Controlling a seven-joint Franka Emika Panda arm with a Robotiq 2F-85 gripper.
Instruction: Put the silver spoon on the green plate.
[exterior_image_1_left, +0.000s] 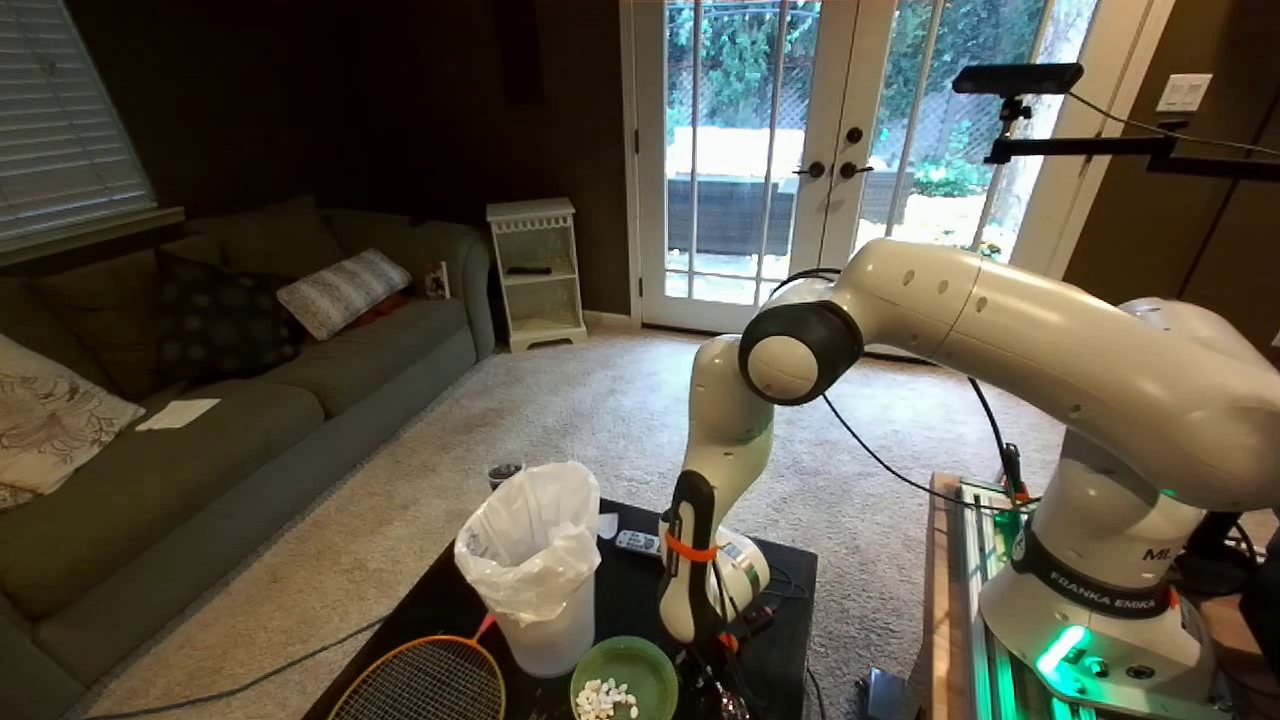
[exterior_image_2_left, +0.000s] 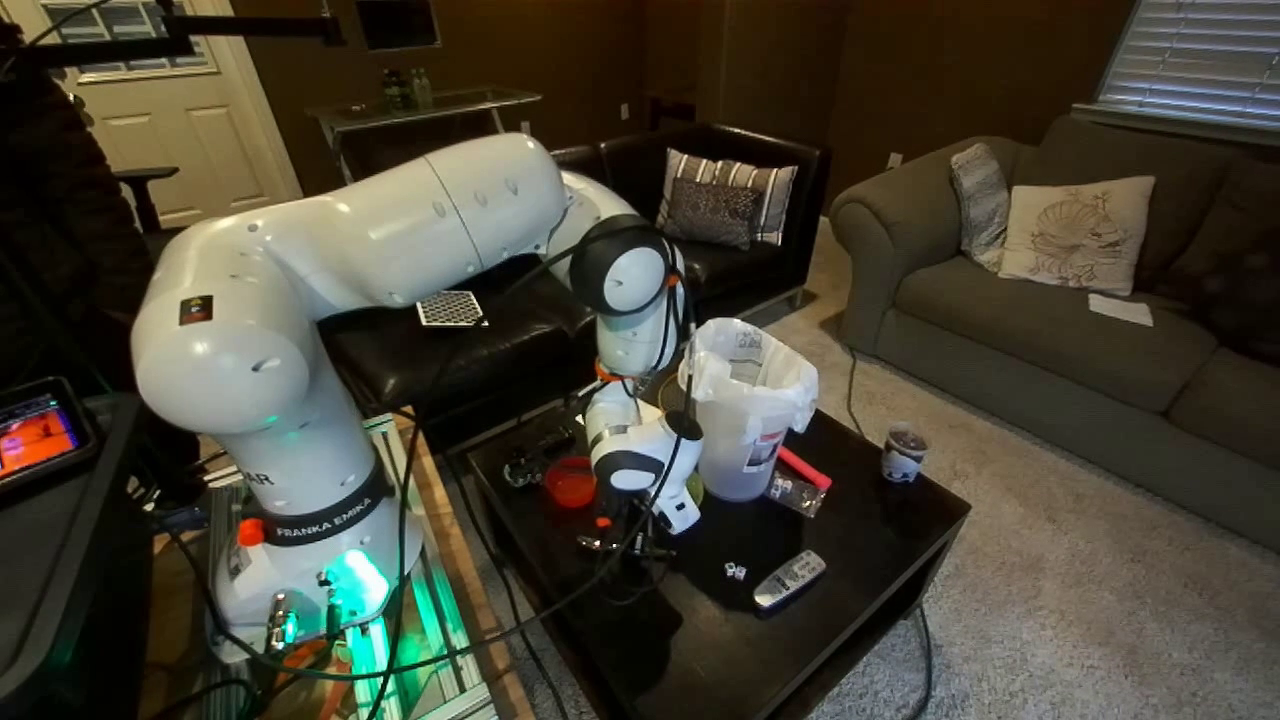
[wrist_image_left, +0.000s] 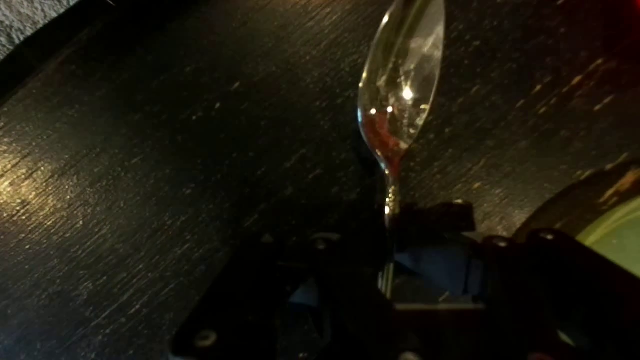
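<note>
Evidently the silver metal spoon (wrist_image_left: 397, 120) is in the grip: in the wrist view the black two-fingered gripper (wrist_image_left: 390, 225) has its fingers together on the slim handle, clamped as far as the gloom there lets one judge, with the spoon's oval end reaching out ahead of them. Whether that end touches the dark wooden table (exterior_image_2_left: 750, 640) beneath or hangs just above it, I cannot tell. The round green plate (exterior_image_1_left: 645, 665) sits near the gripper, at the right edge of the wrist view, and bears a patch of small white pieces (exterior_image_1_left: 605, 699). The step in hand looks to be the carry, and it should be a short one. I would go straight up first, enough that the jutting end clears the plate's rim, then travel sideways without a twist, since a thin, smooth handle may pivot between the pads. The tall whitish plastic bin (exterior_image_1_left: 555, 640) stands just beside the plate, so come over from the gripper's side and stop short of it. Aim for the bare part of the plate rather than the white pieces, lower until the spoon has support, and only then part the fingers, slowly, so it neither drops nor tips over the rim.
</note>
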